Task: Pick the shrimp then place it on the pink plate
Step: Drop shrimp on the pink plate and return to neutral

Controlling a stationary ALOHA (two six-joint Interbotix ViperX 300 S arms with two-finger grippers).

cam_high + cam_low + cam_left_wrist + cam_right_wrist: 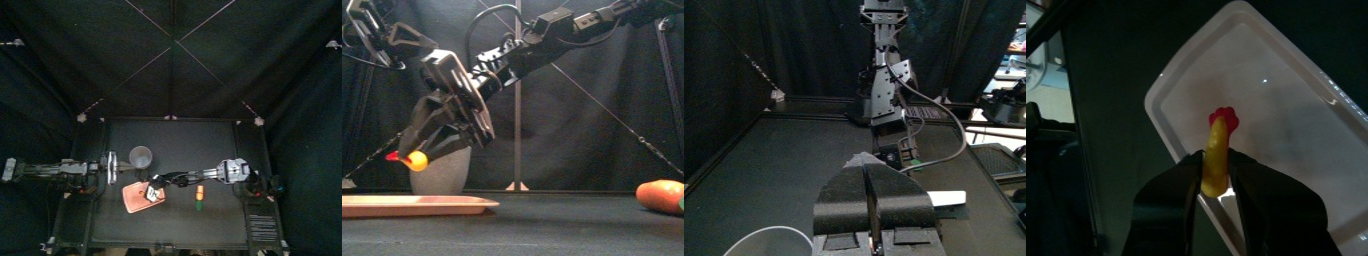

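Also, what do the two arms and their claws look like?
Left arm and right arm: black jointed segments, pale plates at the wrists. Left claw: two dark grey wedge jaws. Right claw: two black tapered jaws. A dark cable loops along the right arm.

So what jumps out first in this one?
The right gripper holds a yellow shrimp with a red tail above the pink tray, left of the table's middle. The grey cup stands behind it, an orange toy lies to the right, and the left gripper rests shut at the table's left edge.
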